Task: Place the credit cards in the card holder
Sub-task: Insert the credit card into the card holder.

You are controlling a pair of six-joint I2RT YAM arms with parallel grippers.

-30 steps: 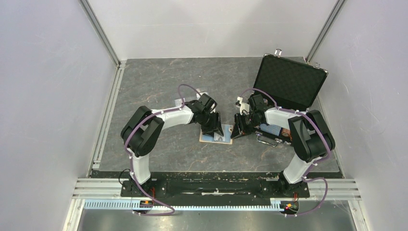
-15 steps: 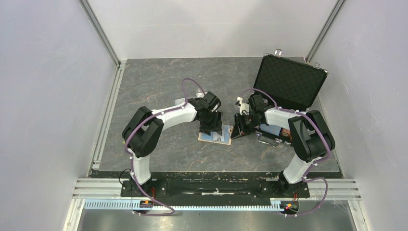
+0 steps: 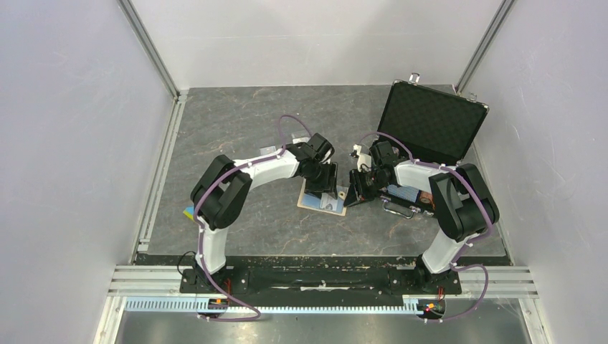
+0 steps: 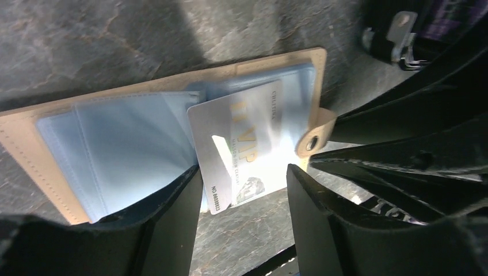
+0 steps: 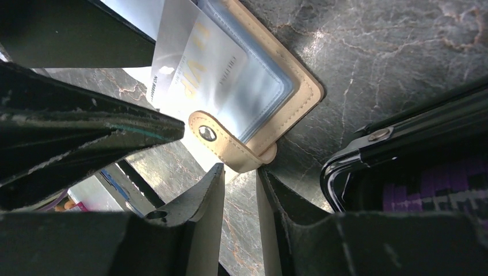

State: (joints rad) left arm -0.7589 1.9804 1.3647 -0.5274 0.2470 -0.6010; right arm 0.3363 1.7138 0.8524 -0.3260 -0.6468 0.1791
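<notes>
The card holder [image 3: 321,202] lies open on the table, tan with light blue pockets [image 4: 115,138]. One credit card [image 4: 241,144], pale and glossy with gold letters, is partly in the right-hand pocket, its near end sticking out over the table. My left gripper [image 4: 244,172] is open, its fingers on either side of that near end without pinching it. It hangs over the holder in the top view [image 3: 324,186]. My right gripper [image 5: 240,168] is narrowly closed on the end of the holder's snap tab [image 5: 230,146], at the holder's right edge [image 3: 353,193].
An open black case [image 3: 434,122] stands at the back right, its rim [image 5: 374,155] close beside my right gripper. A small blue and yellow block [image 3: 188,212] lies by my left arm's elbow. Metal rails and white walls border the table.
My left arm has moved only slightly, keeping its gripper over the card holder. The right arm and the holder have stayed in place.
</notes>
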